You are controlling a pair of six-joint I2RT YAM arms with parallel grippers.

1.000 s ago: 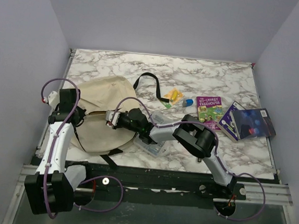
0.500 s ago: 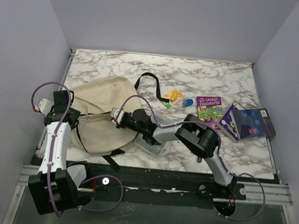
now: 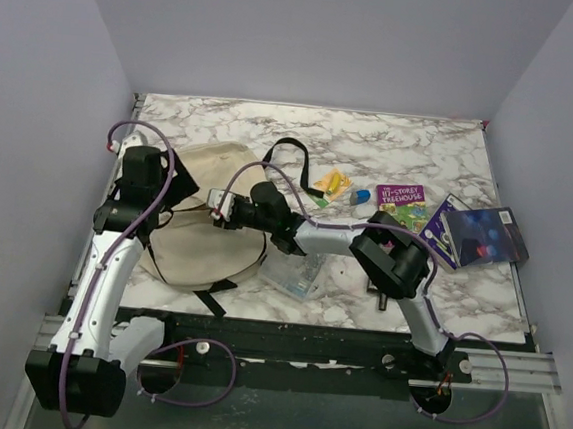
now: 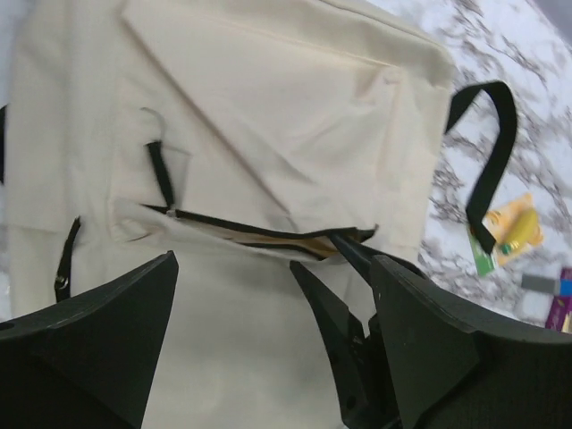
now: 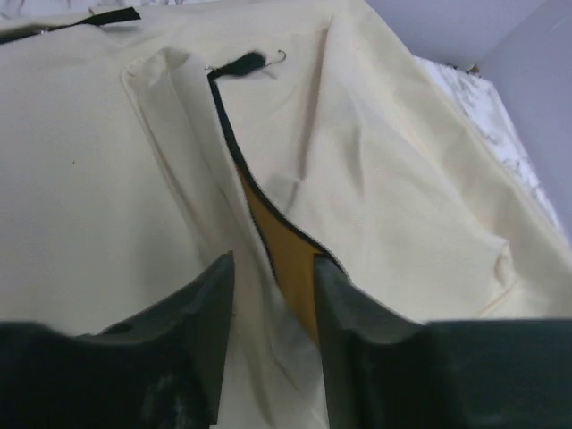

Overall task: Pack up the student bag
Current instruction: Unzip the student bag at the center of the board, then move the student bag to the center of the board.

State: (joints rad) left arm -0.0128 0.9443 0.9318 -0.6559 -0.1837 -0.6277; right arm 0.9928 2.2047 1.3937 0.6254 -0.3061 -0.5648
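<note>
The student bag (image 3: 200, 222), a cream fabric backpack, lay on the left half of the marble table (image 3: 413, 150), its front face up. One black strap (image 3: 284, 152) looped out from its far right corner onto the table. A black zip (image 4: 223, 228) across the front pocket stood partly open, and an orange lining (image 5: 290, 268) showed inside the gap.

The right gripper (image 5: 273, 268) reached in from the right, low over the bag at the right end of that zip. Its fingers stood partly open with a raised fold of cream fabric and the zip edge loose between them. The zip pull (image 5: 243, 63) lay just beyond them, flat on the fabric.

The left gripper (image 4: 273, 295) hung above the left part of the bag, looking down on the pocket. Its fingers were spread wide apart and held nothing, and they did not touch the fabric.

A clear plastic pouch (image 3: 293, 273) lay just right of the bag, near the front edge, under the right forearm. Farther right were a yellow packet (image 3: 332, 185) and a small blue object (image 3: 360, 196) next to it. Beyond them lay a purple paperback (image 3: 400, 200), and at the right edge a dark blue book (image 3: 477, 236). All of these lay apart from the bag.
</note>
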